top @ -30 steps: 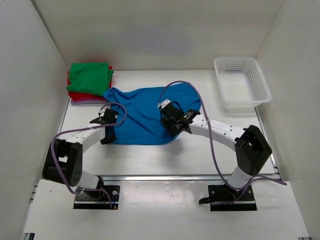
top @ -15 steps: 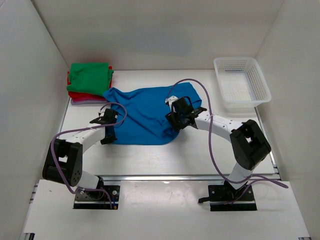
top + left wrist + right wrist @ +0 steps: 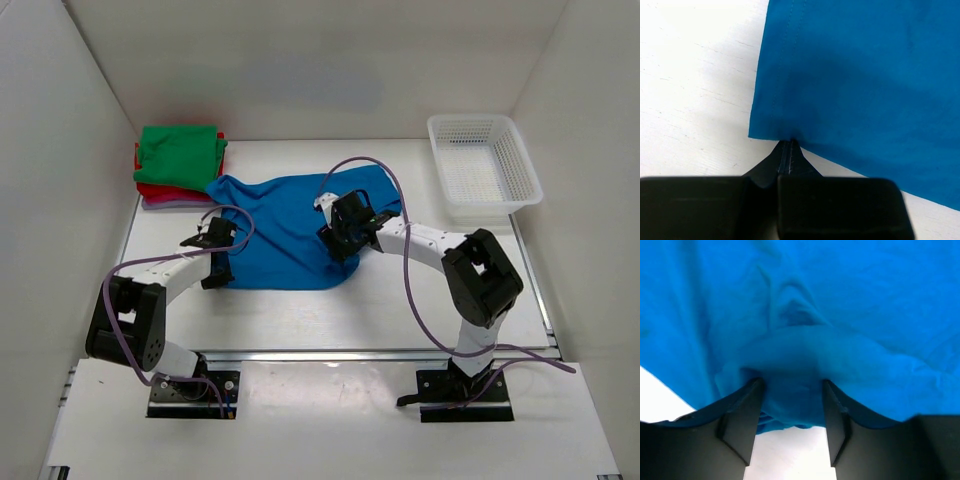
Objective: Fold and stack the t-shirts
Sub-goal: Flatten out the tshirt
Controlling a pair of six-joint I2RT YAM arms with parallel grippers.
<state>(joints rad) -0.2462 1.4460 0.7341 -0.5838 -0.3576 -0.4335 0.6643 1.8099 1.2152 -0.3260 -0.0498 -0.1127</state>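
Observation:
A bright blue t-shirt (image 3: 280, 225) lies spread on the white table. A folded stack stands at the back left, with a green shirt (image 3: 180, 152) on top, a red one (image 3: 150, 188) under it and a pale pink one (image 3: 165, 203) at the bottom. My left gripper (image 3: 218, 268) is shut on the blue shirt's near left corner; the left wrist view shows the gripper (image 3: 786, 147) pinching the hem of the shirt (image 3: 855, 75). My right gripper (image 3: 342, 238) is over the shirt's right part. In the right wrist view it (image 3: 791, 390) is open, with bunched blue cloth (image 3: 840, 300) between the fingers (image 3: 742, 415).
A white plastic mesh basket (image 3: 530, 178) stands at the back right. White walls close in the left, back and right sides. Purple cables loop above both arms.
My right gripper moved toward the back right, then returned left over the blue shirt's right part, and the right arm's elbow swung inward. The left gripper has not moved.

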